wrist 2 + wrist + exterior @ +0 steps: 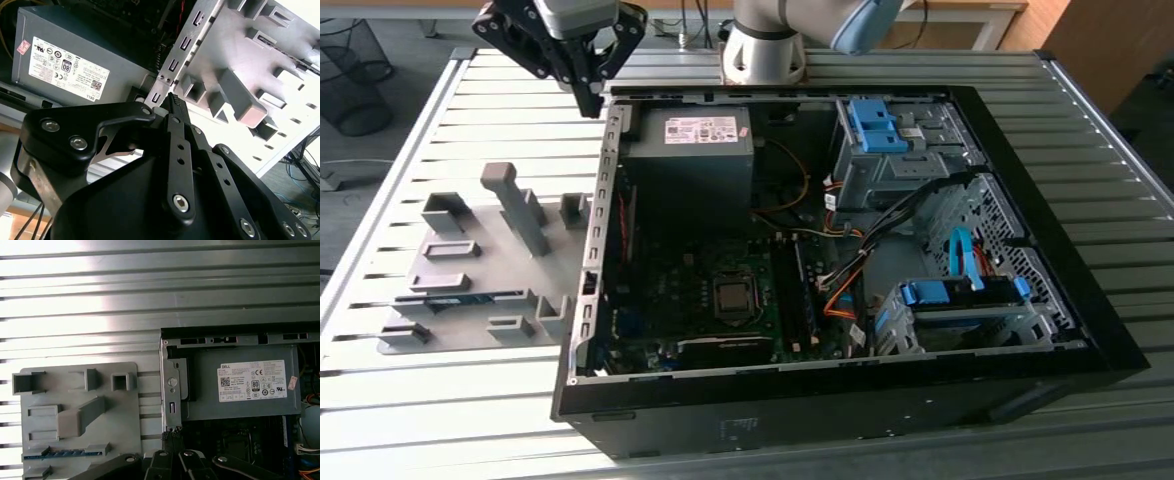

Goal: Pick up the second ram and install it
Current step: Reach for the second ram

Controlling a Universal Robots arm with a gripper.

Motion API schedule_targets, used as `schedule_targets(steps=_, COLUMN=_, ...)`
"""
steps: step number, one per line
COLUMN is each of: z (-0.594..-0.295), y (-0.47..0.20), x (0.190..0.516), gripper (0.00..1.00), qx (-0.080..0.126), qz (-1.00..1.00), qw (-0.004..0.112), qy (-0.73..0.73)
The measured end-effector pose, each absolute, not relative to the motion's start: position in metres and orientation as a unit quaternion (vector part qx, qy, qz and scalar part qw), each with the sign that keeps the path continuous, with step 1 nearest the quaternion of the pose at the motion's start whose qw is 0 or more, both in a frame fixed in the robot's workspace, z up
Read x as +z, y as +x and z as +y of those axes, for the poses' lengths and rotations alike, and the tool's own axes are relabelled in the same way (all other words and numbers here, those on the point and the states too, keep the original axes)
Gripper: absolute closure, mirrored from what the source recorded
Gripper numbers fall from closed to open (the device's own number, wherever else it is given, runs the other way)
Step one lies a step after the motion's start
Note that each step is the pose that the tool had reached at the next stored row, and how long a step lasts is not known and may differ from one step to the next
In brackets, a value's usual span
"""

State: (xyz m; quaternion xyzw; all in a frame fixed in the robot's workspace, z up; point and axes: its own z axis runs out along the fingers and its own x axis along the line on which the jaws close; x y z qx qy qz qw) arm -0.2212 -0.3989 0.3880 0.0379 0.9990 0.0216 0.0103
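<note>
approach step, pick-up not yet begun, i judge — gripper (592, 104) hovers at the computer case (854, 410) edge by the power supply (694, 150), jaws closed on nothing. second ram (460, 298) lies in the grey holder plate (500, 262), well apart — the grasp would need jaws opened and aligned along the stick

Matt black claw (173, 102), shiny ribbed metal table (150, 285).

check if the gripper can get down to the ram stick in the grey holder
Probably yes: the second ram lies uncovered in the grey holder, outside the case, and the gripper hangs higher up with open space between.
</note>
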Motion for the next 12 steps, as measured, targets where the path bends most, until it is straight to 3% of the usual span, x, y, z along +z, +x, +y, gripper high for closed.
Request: schedule_targets(steps=12, z=-0.3989, y=-0.2274, x=0.3869, gripper=0.9, qx=0.022, qz=0.999, qw=0.009, qy=0.038)
